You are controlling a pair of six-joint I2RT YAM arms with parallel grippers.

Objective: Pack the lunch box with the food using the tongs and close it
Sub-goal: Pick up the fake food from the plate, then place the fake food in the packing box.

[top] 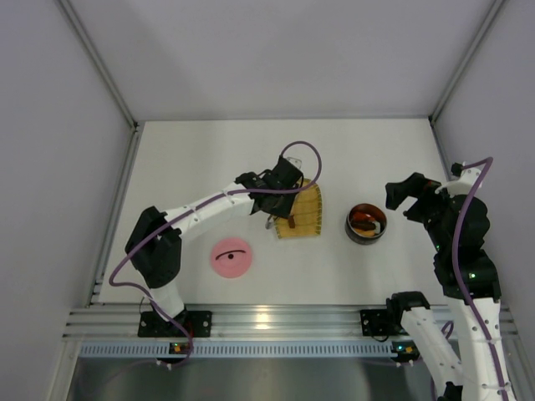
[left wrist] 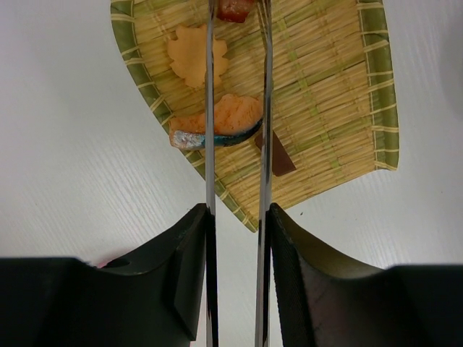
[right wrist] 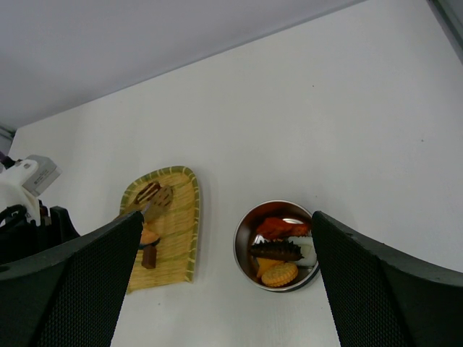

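Observation:
My left gripper (left wrist: 237,213) is shut on the tongs (left wrist: 210,144), one slim silver arm against each finger. The tongs reach out over the yellow woven tray (left wrist: 325,87). A reddish-brown piece of food (left wrist: 235,9) sits between their tips at the top edge of the left wrist view. An orange leaf-shaped piece (left wrist: 195,54), a salmon slice (left wrist: 217,123) and a brown bar (left wrist: 278,155) lie on the tray. The steel lunch box (top: 348,224) stands right of the tray with several food pieces (right wrist: 278,253) inside. Its pink lid (top: 226,266) lies flat at the front left. My right gripper (right wrist: 226,217) is held open, raised off to the right of the lunch box (right wrist: 239,242).
The left arm (top: 201,205) stretches from its base diagonally to the tray (top: 309,205). Grey walls enclose the white table on three sides. The aluminium rail (top: 276,322) runs along the near edge.

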